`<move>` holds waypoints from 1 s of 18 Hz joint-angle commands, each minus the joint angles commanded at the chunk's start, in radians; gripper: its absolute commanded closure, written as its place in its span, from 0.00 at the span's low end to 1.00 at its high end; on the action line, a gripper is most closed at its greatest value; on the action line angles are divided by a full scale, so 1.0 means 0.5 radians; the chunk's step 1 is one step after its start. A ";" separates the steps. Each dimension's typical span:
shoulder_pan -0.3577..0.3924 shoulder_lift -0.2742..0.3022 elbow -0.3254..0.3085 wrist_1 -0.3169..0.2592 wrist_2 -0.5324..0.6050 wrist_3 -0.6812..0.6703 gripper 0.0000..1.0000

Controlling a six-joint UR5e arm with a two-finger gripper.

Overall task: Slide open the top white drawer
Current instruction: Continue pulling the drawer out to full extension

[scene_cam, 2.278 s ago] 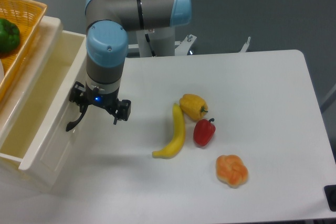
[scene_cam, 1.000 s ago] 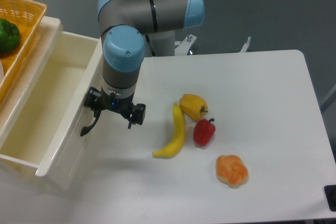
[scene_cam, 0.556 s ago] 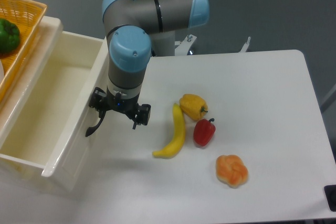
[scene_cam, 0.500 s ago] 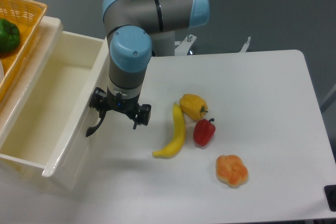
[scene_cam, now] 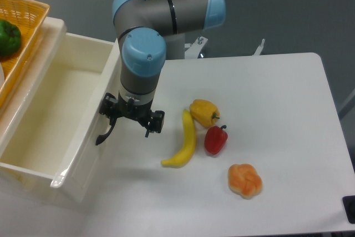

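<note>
Top white drawer point(scene_cam: 50, 120) pulled well open

Single high, seemingly front-facing table point(scene_cam: 277, 109) view

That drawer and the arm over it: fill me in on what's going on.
The gripper sits at the black handle of the top white drawer and is sliding it out. The drawer already stands far open and looks empty inside. A banana, two peppers and a bun lie untouched on the table.
</note>
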 joint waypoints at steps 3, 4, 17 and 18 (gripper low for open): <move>0.012 0.000 0.000 0.000 0.000 0.003 0.00; 0.015 0.000 0.000 0.000 0.000 0.003 0.00; 0.071 -0.009 0.000 0.000 0.003 0.037 0.00; 0.071 -0.009 0.000 0.000 0.000 0.037 0.00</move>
